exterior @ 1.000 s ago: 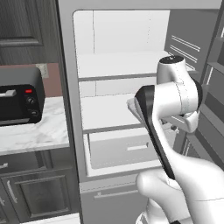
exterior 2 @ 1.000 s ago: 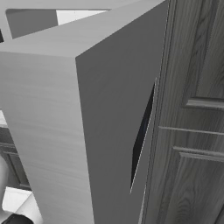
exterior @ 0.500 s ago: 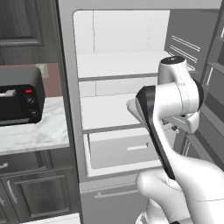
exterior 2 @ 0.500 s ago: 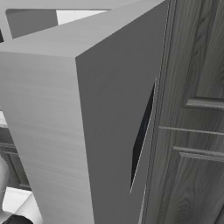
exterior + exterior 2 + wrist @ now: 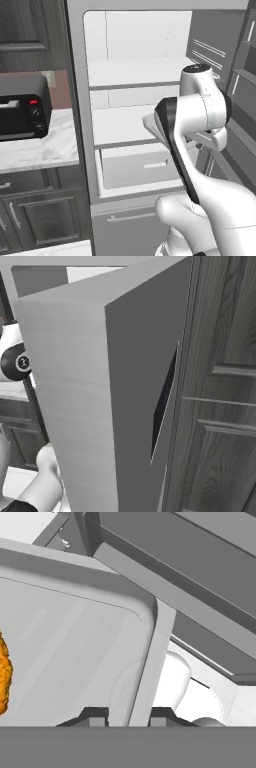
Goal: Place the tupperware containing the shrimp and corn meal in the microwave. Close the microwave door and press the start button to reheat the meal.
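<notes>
While the arm is standing folded before the open fridge (image 5: 135, 100), little is changing:
Change: left base view is looking nearly the same as half a second and a second ago, but the right one has shifted; arm and tray are staying put
Gripper: the gripper (image 5: 129, 716) is pinching the rim of the tupperware (image 5: 75, 647), one fingertip (image 5: 95, 716) on each side of its edge
Tray: it is being held out in front of the fridge shelves; left base view is showing its corner (image 5: 150, 122) poking out past the forearm
Contents: an orange shrimp (image 5: 4, 677) is lying at the hand view's left edge; corn is not showing
Left base view: toaster oven (image 5: 22, 107) is sitting on the marble counter (image 5: 45, 150)
Right base view: the grey fridge door (image 5: 100, 396) is blocking most of it, beside dark cabinet panels (image 5: 220, 386)
</notes>
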### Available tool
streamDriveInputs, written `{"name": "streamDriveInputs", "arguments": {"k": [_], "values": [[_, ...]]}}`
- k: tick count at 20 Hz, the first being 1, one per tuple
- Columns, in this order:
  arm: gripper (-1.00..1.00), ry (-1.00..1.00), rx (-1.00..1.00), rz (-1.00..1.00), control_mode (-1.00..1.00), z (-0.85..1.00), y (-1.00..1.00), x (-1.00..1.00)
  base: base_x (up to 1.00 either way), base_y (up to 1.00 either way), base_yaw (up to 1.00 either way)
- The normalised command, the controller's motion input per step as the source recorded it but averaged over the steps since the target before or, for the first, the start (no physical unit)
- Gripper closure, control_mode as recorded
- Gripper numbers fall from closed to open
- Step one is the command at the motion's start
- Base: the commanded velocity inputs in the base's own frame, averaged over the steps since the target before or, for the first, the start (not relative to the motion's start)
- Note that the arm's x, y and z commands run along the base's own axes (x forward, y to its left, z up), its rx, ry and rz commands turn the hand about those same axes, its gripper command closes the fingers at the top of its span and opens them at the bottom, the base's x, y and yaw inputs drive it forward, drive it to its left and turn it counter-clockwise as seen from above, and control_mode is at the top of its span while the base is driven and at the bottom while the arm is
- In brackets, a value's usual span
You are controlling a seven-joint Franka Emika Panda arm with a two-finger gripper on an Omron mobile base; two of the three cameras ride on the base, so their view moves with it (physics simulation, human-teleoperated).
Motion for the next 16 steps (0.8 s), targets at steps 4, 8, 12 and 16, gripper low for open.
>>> {"name": "streamDriveInputs", "arguments": {"k": [4,8,12,16], "values": [[1.00,0.00,0.00,0.00,1.00,0.00,0.00,0.00,-0.76,0.08,0.07],[1.00,0.00,0.00,0.00,1.00,0.00,0.00,0.00,-0.54,0.49,0.17],[1.00,0.00,0.00,0.00,1.00,0.00,0.00,0.00,-0.08,0.67,0.29],[1.00,0.00,0.00,0.00,1.00,0.00,0.00,0.00,0.00,0.60,0.38]]}}
